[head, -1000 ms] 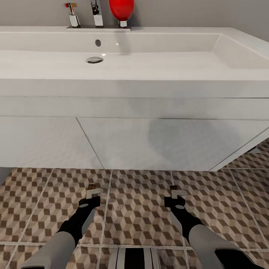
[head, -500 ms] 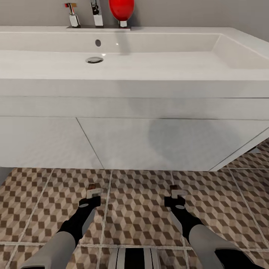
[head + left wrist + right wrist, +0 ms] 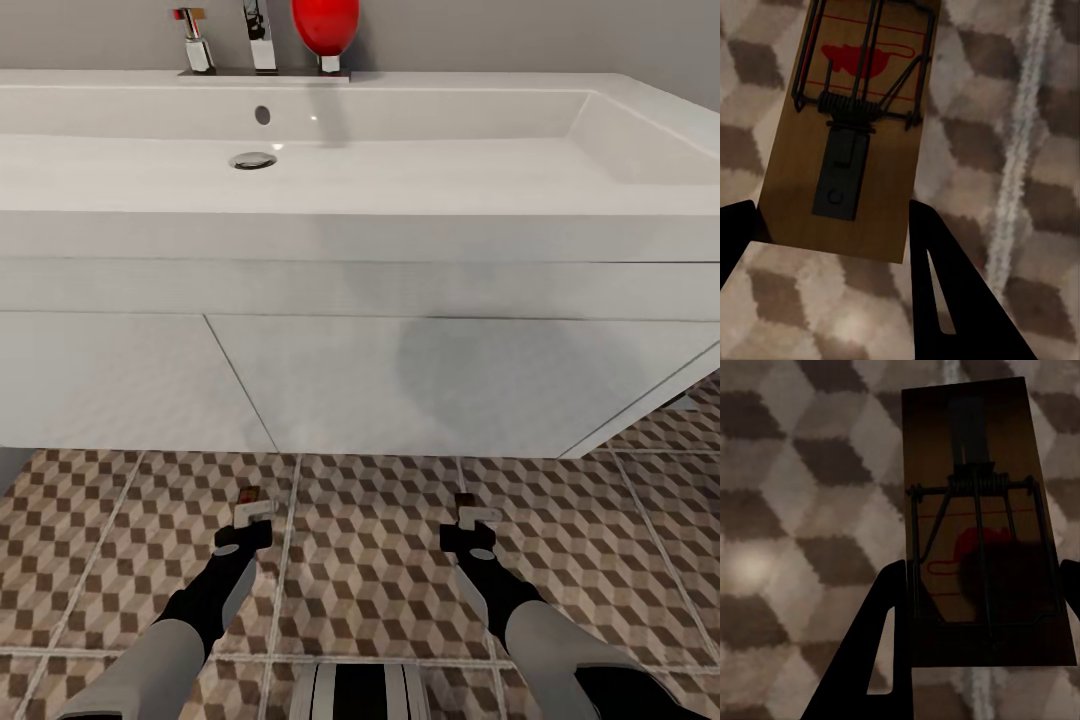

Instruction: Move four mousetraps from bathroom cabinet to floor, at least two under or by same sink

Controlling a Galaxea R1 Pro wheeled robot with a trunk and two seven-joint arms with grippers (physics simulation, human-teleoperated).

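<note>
The wide white sink point(image 3: 300, 230) hangs on the wall ahead, above the cube-patterned bathroom floor point(image 3: 370, 570). Both arms reach down just in front of it. My left gripper point(image 3: 252, 512) is shut on a mousetrap point(image 3: 847, 127), a small brown board with a wire spring and a red mouse print, whose tip point(image 3: 247, 494) pokes past the fingers. My right gripper point(image 3: 472, 515) is shut on a second mousetrap point(image 3: 975, 510), held close over the tiles. In the wrist views each trap sits between the dark fingers point(image 3: 945, 285) point(image 3: 881, 645). The cabinet is in view under the sink.
A chrome tap point(image 3: 258, 35) and a red rounded object point(image 3: 325, 25) stand at the basin's back edge. The vanity's underside leaves a low gap above the tiles. My own base point(image 3: 360, 690) shows at the near edge between the arms.
The left gripper has turned slightly, so its mousetrap now points straighter toward the sink. The right arm and the view have not moved.
</note>
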